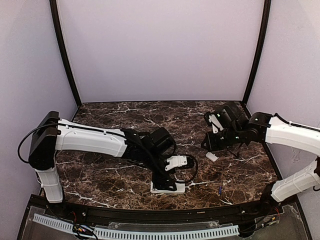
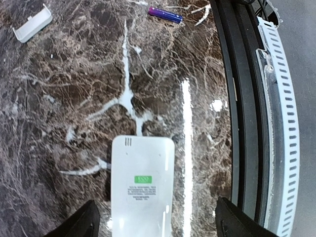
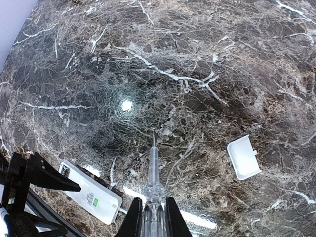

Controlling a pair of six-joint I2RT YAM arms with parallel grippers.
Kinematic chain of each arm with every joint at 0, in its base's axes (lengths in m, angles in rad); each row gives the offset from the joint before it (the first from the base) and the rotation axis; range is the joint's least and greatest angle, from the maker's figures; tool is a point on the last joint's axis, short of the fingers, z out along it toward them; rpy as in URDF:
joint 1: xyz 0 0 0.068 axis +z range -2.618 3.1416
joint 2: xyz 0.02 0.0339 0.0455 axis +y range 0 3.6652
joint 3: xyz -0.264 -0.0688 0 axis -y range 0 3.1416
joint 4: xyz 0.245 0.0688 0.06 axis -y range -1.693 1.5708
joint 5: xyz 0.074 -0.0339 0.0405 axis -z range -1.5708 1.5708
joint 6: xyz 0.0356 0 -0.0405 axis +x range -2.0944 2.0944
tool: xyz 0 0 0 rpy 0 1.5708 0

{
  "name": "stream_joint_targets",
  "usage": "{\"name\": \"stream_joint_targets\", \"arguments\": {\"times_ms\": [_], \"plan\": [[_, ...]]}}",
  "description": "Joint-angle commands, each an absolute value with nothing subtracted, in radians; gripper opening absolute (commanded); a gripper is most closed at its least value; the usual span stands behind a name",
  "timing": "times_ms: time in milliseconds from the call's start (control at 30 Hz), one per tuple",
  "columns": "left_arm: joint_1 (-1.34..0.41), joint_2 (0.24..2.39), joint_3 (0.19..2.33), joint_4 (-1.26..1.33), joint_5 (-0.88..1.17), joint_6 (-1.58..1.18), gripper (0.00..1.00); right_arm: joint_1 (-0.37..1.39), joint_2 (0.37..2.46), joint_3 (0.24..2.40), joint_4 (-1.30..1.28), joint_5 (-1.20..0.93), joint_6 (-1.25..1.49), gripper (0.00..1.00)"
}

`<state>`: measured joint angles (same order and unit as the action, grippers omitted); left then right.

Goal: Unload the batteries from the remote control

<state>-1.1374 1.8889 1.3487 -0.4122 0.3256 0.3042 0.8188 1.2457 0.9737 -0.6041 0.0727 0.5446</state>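
Remote control (image 2: pixel 142 185) between left hand's (image 2: pixel 158 219) parted fingers; purple battery (image 2: pixel 165 15) beyond. Only right wrist view shows right hand (image 3: pixel 154 217) clamping clear stick (image 3: pixel 152 168). Marble desk (image 1: pixel 100 175), lilac walls (image 1: pixel 160 50).

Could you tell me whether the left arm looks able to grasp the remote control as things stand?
Probably yes: the left gripper is open and sits astride the remote control, which lies flat on the table with nothing over it.

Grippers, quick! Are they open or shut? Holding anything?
Left gripper: open, straddling the remote control, not gripping.
Right gripper: shut on a clear stick.
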Motion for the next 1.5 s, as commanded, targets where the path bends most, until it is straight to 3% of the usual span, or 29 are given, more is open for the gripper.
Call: {"name": "stream_joint_targets", "arguments": {"times_ms": [0, 267, 367, 1133, 1467], "plan": [[-1.143, 1.742, 1.247, -0.396, 0.369, 0.223, 0.76, 0.805, 1.282, 1.011, -0.558, 0.012, 0.498, 0.00], [-1.153, 1.537, 0.977, -0.375, 0.477, 0.012, 0.52, 0.793, 1.381, 1.052, -0.506, -0.083, 0.445, 0.00], [-1.165, 1.517, 0.902, -0.348, 0.500, -0.067, 0.47, 0.793, 1.420, 1.085, -0.502, -0.104, 0.434, 0.00], [-1.176, 1.757, 0.962, -0.232, 0.240, -0.146, 0.49, 0.792, 1.376, 0.982, -0.501, -0.114, 0.462, 0.00], [-1.072, 1.781, 0.999, -0.229, 0.207, -0.071, 0.51, 0.792, 1.363, 0.942, -0.509, -0.172, 0.455, 0.00]]}}
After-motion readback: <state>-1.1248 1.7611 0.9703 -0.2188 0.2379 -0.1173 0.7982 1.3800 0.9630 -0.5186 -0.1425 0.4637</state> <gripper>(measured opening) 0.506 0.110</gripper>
